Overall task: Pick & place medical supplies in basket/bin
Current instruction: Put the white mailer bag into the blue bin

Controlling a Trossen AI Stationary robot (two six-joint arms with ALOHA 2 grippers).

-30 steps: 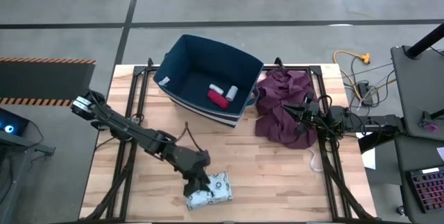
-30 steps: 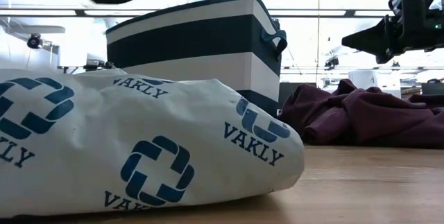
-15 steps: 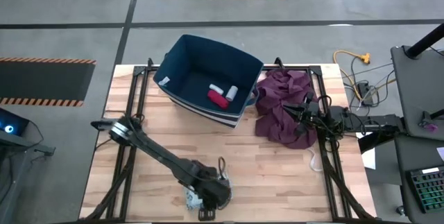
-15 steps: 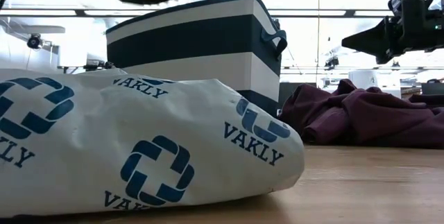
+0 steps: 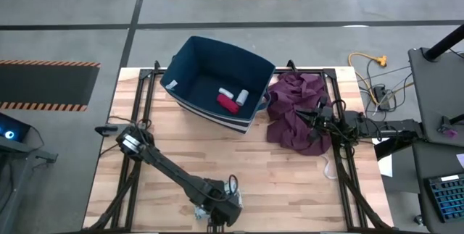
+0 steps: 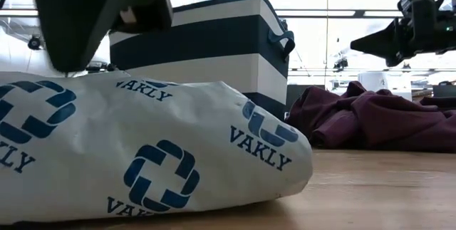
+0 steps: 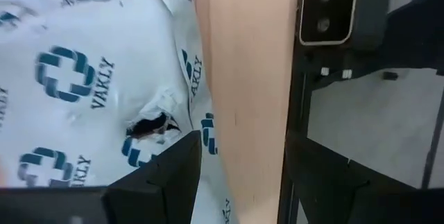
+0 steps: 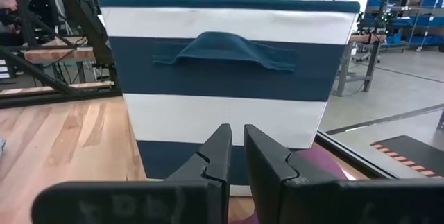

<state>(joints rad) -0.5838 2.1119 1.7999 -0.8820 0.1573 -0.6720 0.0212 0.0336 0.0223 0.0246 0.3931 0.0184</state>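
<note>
Down at the near edge of the desk, my left gripper sits right over the packet, the flat white one with blue crosses and the word VAKLY on it. From above, the arm hides most of the packet, so I lean on the left wrist view, where one dark finger lies on the packet near its edge. The left fingers are spread, and I see both of them. The basket stands at the far side of the desk, well apart from the packet, and it already holds the red roll, the white roll and the white stick. So I think the packet is the last thing to pick up. It is soft and floppy and there is a small tear in it, so I should pinch it gently near the edge and not press down hard. It also lies close to the desk's edge, so a push could slide it off. My right gripper waits above the purple cloth beside the basket, its fingers pressed close together and holding nothing.
</note>
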